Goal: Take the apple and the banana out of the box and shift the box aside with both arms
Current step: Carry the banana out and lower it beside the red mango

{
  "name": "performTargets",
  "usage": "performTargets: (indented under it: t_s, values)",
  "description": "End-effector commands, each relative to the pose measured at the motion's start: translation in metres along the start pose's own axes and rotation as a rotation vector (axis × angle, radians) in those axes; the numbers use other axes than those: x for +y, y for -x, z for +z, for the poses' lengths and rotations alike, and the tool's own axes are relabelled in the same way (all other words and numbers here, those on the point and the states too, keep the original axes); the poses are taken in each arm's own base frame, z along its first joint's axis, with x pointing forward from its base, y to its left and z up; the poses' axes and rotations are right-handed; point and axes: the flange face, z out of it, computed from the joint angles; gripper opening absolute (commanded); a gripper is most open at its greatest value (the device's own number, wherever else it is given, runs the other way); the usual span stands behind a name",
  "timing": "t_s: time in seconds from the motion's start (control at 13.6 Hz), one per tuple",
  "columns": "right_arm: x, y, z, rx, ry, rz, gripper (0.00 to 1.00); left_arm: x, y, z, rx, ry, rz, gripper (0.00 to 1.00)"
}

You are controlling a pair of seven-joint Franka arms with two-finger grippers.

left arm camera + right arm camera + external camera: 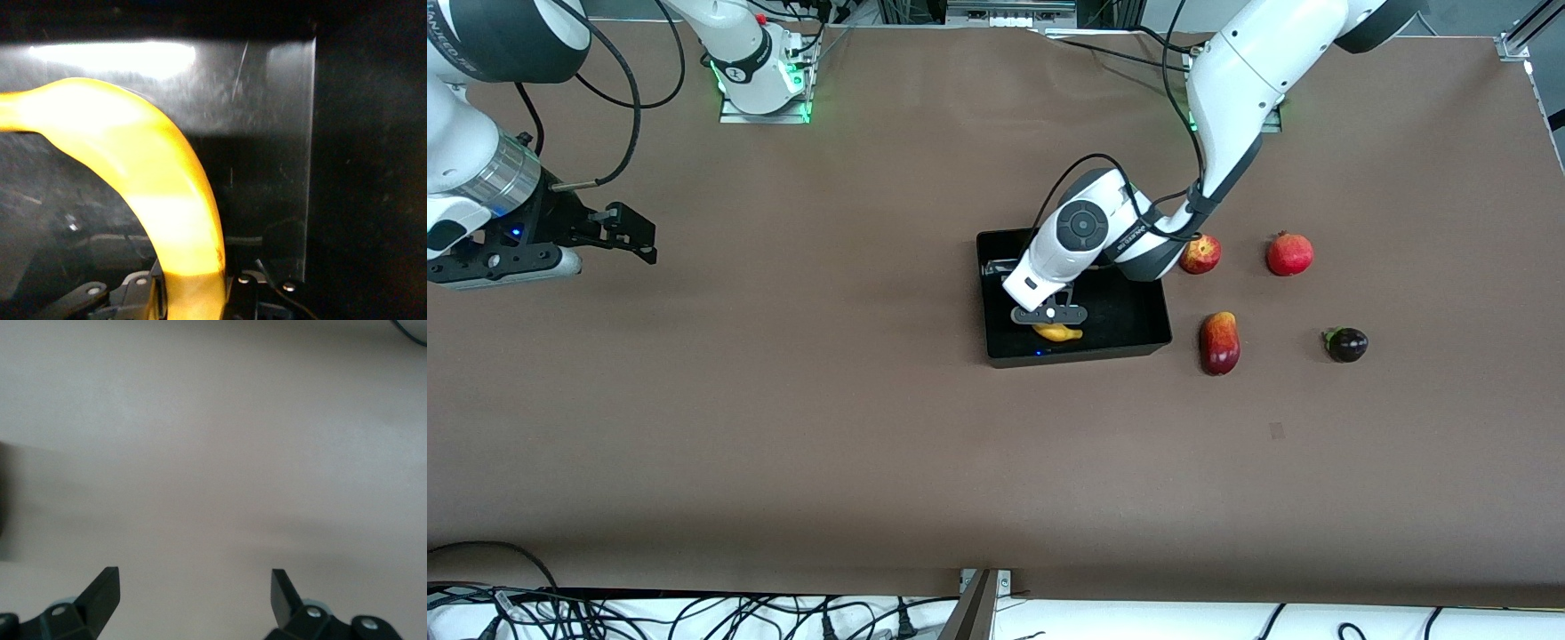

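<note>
Left wrist view: fingers (153,293) around banana (167,193)

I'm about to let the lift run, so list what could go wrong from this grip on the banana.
1. The left gripper is shut on the banana down inside the box; the curved fruit could swing or slip when lifted.
2. The banana lies close to the box wall nearer the front camera, so it may catch and drag the box.
3. The apple sits close beside the left arm, which could knock it.

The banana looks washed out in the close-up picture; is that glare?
Yes: in the left wrist view, light blows out patches of the banana and streaks the glossy wall of the box. The front view shows the banana evenly yellow; the right wrist view shows only soft shadows.
</note>
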Motion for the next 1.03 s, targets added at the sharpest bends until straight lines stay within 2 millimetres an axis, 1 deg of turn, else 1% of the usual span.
performTargets:
  t_s: [0.0,0.07,0.15,0.22,0.37,0.44,0.52,0.59,0.66,0.81,0.88,0.96]
  values:
    - [-0.001,-0.002,-0.004,0.005,-0.017,-0.005,1.00,-0.016,-0.013,-0.051,0.008,-0.061,0.032,0.00]
    - [-0.001,-0.002,-0.004,0.005,-0.017,-0.005,1.00,-0.022,-0.017,-0.072,0.008,-0.087,0.032,0.00]
    - [-0.001,-0.002,-0.004,0.005,-0.017,-0.005,1.00,-0.035,-0.025,-0.094,0.007,-0.109,0.060,0.00]
    - [-0.001,-0.002,-0.004,0.005,-0.017,-0.005,1.00,-0.051,-0.033,-0.113,-0.003,-0.134,0.092,0.00]
    - [-0.001,-0.002,-0.004,0.005,-0.017,-0.005,1.00,-0.088,-0.048,-0.144,-0.040,-0.174,0.167,0.00]
    - [-0.001,-0.002,-0.004,0.005,-0.017,-0.005,1.00,-0.110,-0.057,-0.161,-0.047,-0.185,0.195,0.00]
    - [-0.001,-0.002,-0.004,0.005,-0.017,-0.005,1.00,-0.135,-0.065,-0.172,-0.078,-0.200,0.228,0.00]
    - [-0.001,-0.002,-0.004,0.005,-0.017,-0.005,1.00,-0.165,-0.073,-0.183,-0.115,-0.211,0.273,0.00]
    - [-0.001,-0.002,-0.004,0.005,-0.017,-0.005,1.00,-0.191,-0.081,-0.190,-0.144,-0.211,0.323,0.00]
    - [-0.001,-0.002,-0.004,0.005,-0.017,-0.002,1.00,-0.242,-0.090,-0.189,-0.214,-0.215,0.417,0.00]
    - [-0.002,-0.002,-0.004,0.005,-0.017,-0.004,1.00,-0.269,-0.095,-0.190,-0.236,-0.221,0.433,0.00]
    - [-0.002,-0.002,-0.004,0.005,-0.017,-0.004,1.00,-0.301,-0.101,-0.189,-0.258,-0.222,0.437,0.00]
